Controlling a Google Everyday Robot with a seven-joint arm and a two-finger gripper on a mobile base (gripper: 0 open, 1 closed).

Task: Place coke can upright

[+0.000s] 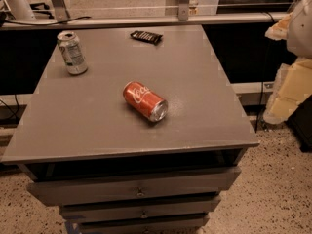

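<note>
The coke can (145, 101) is red with white script and lies on its side near the middle of the grey cabinet top (97, 126). Its silver end faces the front right. My gripper (285, 99) shows as white and cream parts at the right edge of the view. It is off the side of the cabinet, well to the right of the can and apart from it, and holds nothing that I can see.
A silver-white can with green markings (72, 52) stands upright at the back left of the top. A dark snack bar wrapper (146, 36) lies at the back centre. Drawers (139, 189) run below the front edge. A rail (146, 19) runs behind the cabinet.
</note>
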